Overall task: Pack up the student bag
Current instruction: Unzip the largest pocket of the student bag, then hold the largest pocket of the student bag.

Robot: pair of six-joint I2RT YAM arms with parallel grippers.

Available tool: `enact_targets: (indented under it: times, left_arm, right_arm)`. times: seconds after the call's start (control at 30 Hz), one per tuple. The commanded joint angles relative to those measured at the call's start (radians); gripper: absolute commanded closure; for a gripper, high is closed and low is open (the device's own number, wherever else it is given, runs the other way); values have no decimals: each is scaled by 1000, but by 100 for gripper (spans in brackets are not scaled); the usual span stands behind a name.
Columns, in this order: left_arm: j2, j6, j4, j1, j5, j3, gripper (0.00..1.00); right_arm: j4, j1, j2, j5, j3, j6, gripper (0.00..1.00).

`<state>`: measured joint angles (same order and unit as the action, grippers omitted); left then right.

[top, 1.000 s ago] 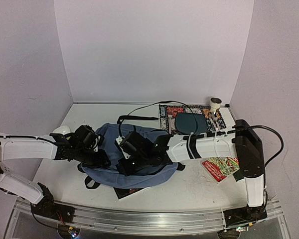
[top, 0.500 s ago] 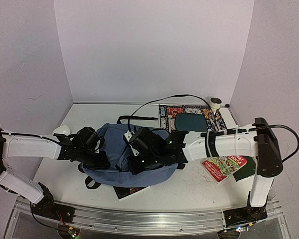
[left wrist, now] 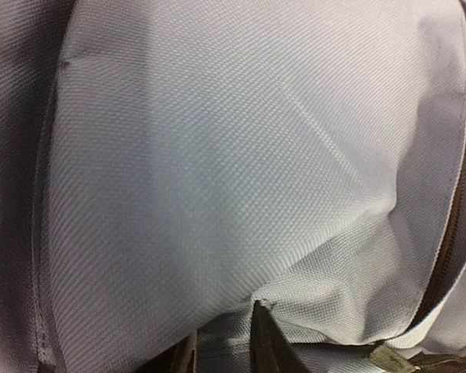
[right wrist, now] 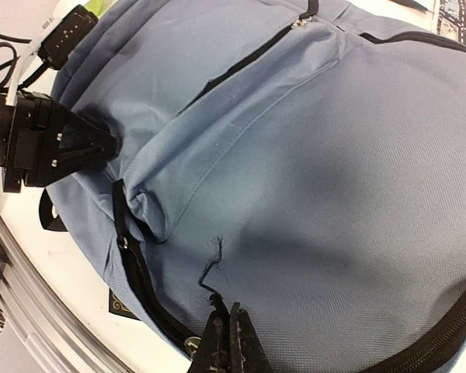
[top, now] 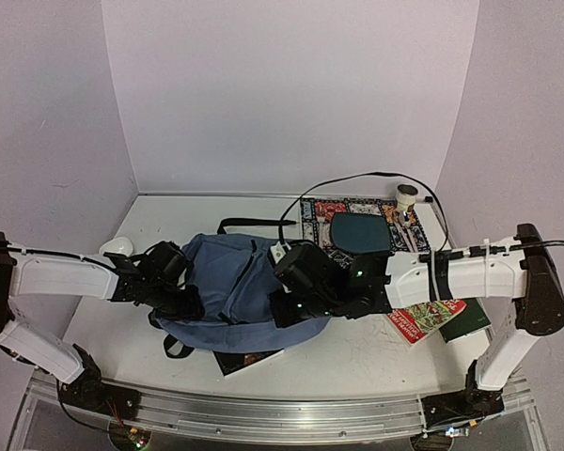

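Note:
The student bag (top: 235,287) is a slate-blue backpack lying flat at the table's near middle; its fabric fills the left wrist view (left wrist: 217,155). My left gripper (top: 185,305) is at the bag's left edge, and its jaws (left wrist: 225,338) are shut on a fold of the fabric. The right wrist view shows that pinch (right wrist: 105,144) beside the front pocket. My right gripper (top: 287,315) hangs over the bag's near right part. Its fingers (right wrist: 227,307) are pressed together, with a thin dark thread (right wrist: 213,268) running from the fabric to their tips. A black zipper (right wrist: 136,268) runs along the bag's edge.
A dark book (top: 249,359) pokes out from under the bag's near edge. Behind the bag lie a patterned mat (top: 315,214), a dark teal pouch (top: 360,230) and a white roll (top: 407,194). A red and green book (top: 423,315) lies at the right, a white object (top: 116,246) at the left.
My right arm has swung to the right and its gripper has slid from the bag's middle towards its near right side, closing as it went. The left gripper has stayed on the fabric.

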<state>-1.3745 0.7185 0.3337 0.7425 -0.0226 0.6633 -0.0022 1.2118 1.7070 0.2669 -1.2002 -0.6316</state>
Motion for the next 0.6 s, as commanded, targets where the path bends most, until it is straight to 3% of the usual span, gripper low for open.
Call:
enact_targets:
  times: [0.0, 0.33, 0.57]
  left_arm:
    - [72, -23, 55, -6, -7, 41, 70]
    - [283, -172, 8, 14, -124, 99, 43]
    - [334, -277, -172, 51, -321, 28, 39]
  right_arm:
    - [45, 6, 9, -10, -90, 29, 100]
    - [116, 11, 47, -5, -181, 40, 100]
    - [138, 11, 11, 24, -160, 27, 100]
